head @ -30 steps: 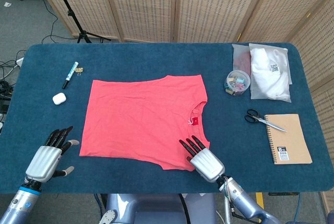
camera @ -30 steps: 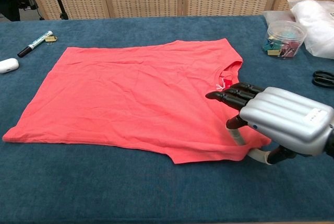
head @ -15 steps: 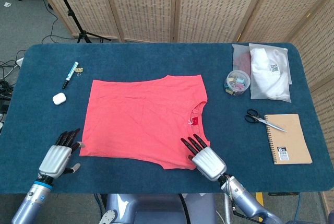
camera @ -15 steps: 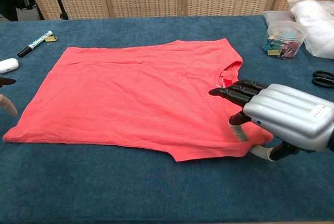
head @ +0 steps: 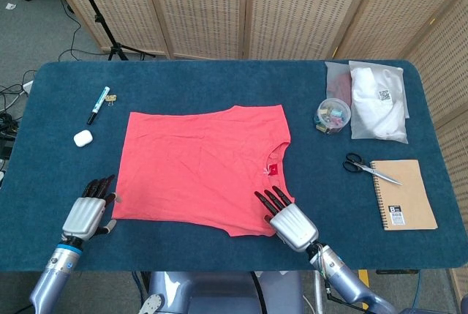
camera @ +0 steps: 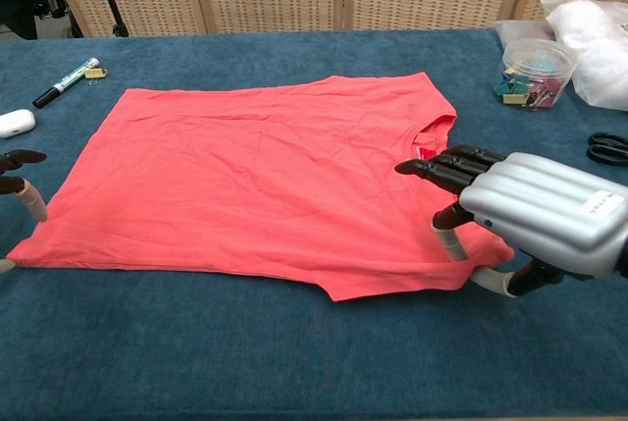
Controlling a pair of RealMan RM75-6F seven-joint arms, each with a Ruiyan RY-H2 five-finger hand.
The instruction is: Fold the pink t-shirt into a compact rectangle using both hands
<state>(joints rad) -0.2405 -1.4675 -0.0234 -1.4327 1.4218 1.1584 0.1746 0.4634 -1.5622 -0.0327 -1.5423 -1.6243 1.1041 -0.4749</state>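
The pink t-shirt [head: 201, 164] lies spread flat on the blue table [head: 219, 80], collar to the right. My right hand [head: 289, 222] is at the shirt's near right corner, its dark fingers stretched out over the cloth near the collar. In the chest view the right hand [camera: 535, 210] has one pale fingertip touching the shirt [camera: 255, 176] and the thumb at the hem; it grips the cloth between them. My left hand [head: 88, 213] lies just left of the near left corner, fingers apart and pointing at the hem. Only the left hand's [camera: 20, 181] fingertips show in the chest view.
A marker [head: 98, 105] and a white earbud case [head: 82, 137] lie at the far left. On the right are a clip jar [head: 333, 115], a white plastic bag [head: 378, 102], scissors [head: 369, 167] and a brown notebook [head: 402, 193].
My left hand has slid right and nearer, up to the shirt's near left corner. My right hand has shifted slightly right along the near hem.
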